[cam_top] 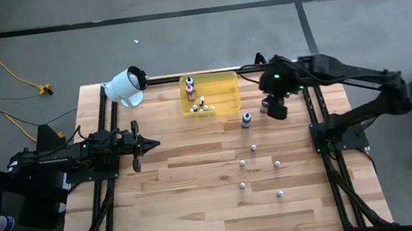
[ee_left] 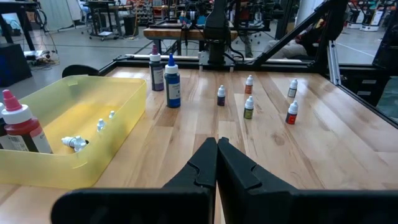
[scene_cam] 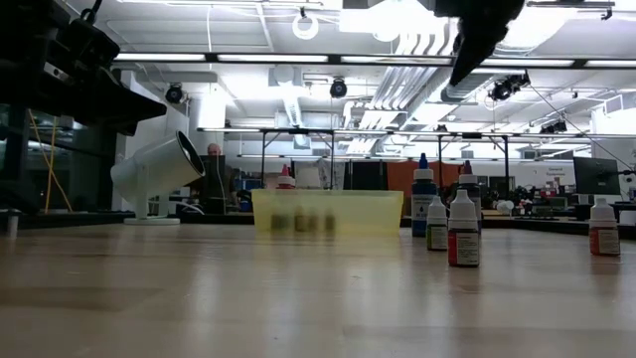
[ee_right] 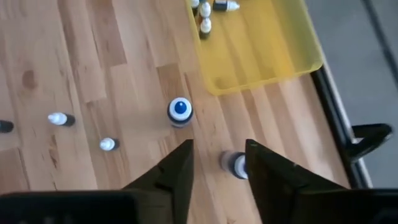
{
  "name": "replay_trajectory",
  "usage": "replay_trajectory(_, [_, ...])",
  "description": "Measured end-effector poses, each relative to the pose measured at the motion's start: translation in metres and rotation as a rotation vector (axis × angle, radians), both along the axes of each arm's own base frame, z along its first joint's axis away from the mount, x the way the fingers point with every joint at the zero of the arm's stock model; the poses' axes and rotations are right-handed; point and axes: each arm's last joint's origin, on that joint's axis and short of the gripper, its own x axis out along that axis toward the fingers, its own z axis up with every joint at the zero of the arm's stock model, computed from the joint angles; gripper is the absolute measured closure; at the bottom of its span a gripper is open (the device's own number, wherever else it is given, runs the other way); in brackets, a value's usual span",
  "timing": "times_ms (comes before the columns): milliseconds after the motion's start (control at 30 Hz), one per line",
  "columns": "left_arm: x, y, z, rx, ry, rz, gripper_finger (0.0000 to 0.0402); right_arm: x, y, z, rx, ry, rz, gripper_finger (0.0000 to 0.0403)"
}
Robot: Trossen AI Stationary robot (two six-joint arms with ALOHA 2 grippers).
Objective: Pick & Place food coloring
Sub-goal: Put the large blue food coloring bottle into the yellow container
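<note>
Setting: workshop with grey floor and ceiling lights; a pale wooden surface [cam_top: 202, 204] carries everything; a white cylinder [cam_top: 124, 86] lies on its side near the far left corner.
Tray: translucent yellow tray [cam_top: 224, 103] at the far middle of our surface; it already holds several food coloring bottles [cam_top: 203, 108], some toppled, one taller with a dark body standing; we judge it the collecting place.
Loose bottles: a blue-capped bottle [ee_right: 180, 109] stands upright just beside the tray's near corner, cap to the ceiling, long axis vertical; about five small droppers [cam_top: 254, 147] stand well apart farther toward us, also upright in the low view.
Our right hand: right hand [ee_right: 217, 163] hangs above the surface near the tray's right end, pointing down; fingers spread with a gap between them; directly under that gap a large dark-bodied bottle [ee_right: 235, 164] shows, cap up; we cannot tell whether a finger touches it.
Our left hand: left hand [ee_left: 217, 163] waits at the left edge, level with the surface, fingers pressed together, holding nothing.
Progress: partly done, by our judgement; about half the bottles remain outside the tray.
</note>
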Motion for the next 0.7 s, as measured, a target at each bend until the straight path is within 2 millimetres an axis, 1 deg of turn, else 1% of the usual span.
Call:
replay_trajectory(133, [0.0,0.0,0.0,0.0,0.0,0.0,0.0401,0.018,-0.011,-0.011,0.044,0.053,-0.035,0.0233])
replay_trajectory(267, [0.0,0.0,0.0,0.0,0.0,0.0,0.0401,0.029,-0.016,-0.022,0.066,0.092,-0.055,0.0199])
replay_trajectory(367, [0.0,0.0,0.0,0.0,0.0,0.0,0.0401,0.037,-0.021,-0.028,0.102,0.085,-0.107,0.0179])
replay_trajectory(533, [0.0,0.0,0.0,0.0,0.0,0.0,0.0401,0.045,-0.036,-0.038,0.24,0.071,-0.303,0.0161])
replay_trajectory(700, [0.0,0.0,0.0,0.0,0.0,0.0,0.0401,0.058,-0.049,-0.039,0.316,0.051,-0.444,0.0157])
